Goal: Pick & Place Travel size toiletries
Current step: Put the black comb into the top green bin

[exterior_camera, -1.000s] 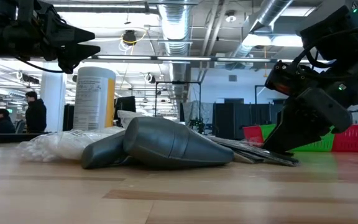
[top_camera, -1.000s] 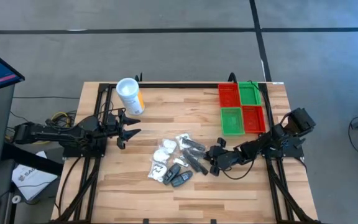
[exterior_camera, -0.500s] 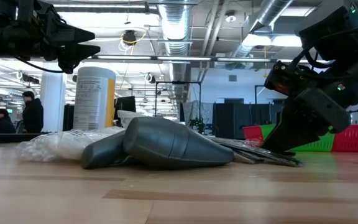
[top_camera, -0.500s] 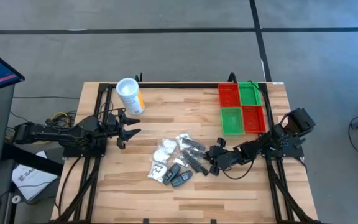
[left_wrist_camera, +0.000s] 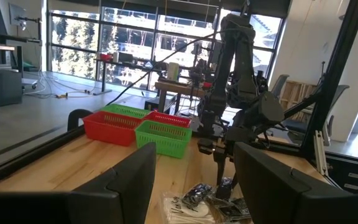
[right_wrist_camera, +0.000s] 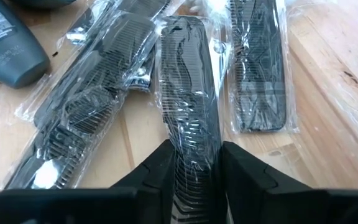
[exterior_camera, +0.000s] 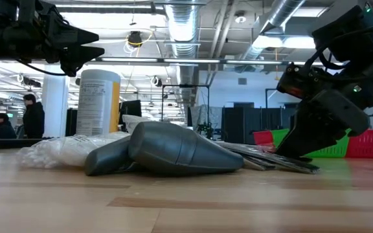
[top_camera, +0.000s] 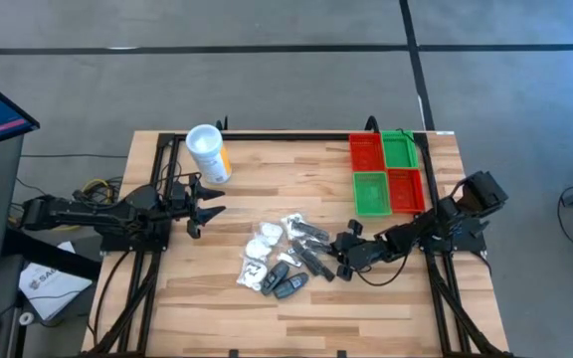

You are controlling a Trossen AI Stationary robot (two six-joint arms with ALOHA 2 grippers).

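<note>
Wooden slat table (top_camera: 386, 288) with a black frame, grey floor around it, open lab space with ducts and windows behind. Your right gripper (top_camera: 344, 251) is down at the right edge of the toiletry pile (top_camera: 285, 261), which sits mid-table toward the near edge. In the right wrist view its two fingers (right_wrist_camera: 160, 174) sit tight against both sides of a clear-wrapped black comb (right_wrist_camera: 188, 106), so you have it pinched; the comb's far end still lies among other wrapped combs (right_wrist_camera: 257, 68) on the wood. A dark grey tube (right_wrist_camera: 8, 50) lies at the pile's side, and from table height a fat grey tube (exterior_camera: 183, 150) lies in front, with white wrapped packets (exterior_camera: 63, 150) beside it. Your left gripper (top_camera: 205, 199) hangs above the table's left side, fingers spread wide, nothing in them. White canister with yellow label (top_camera: 208, 153) stands at the far left. Red and green bins (top_camera: 386, 172) sit at the far right corner. Two people (exterior_camera: 36, 118) stand far off in the room.
</note>
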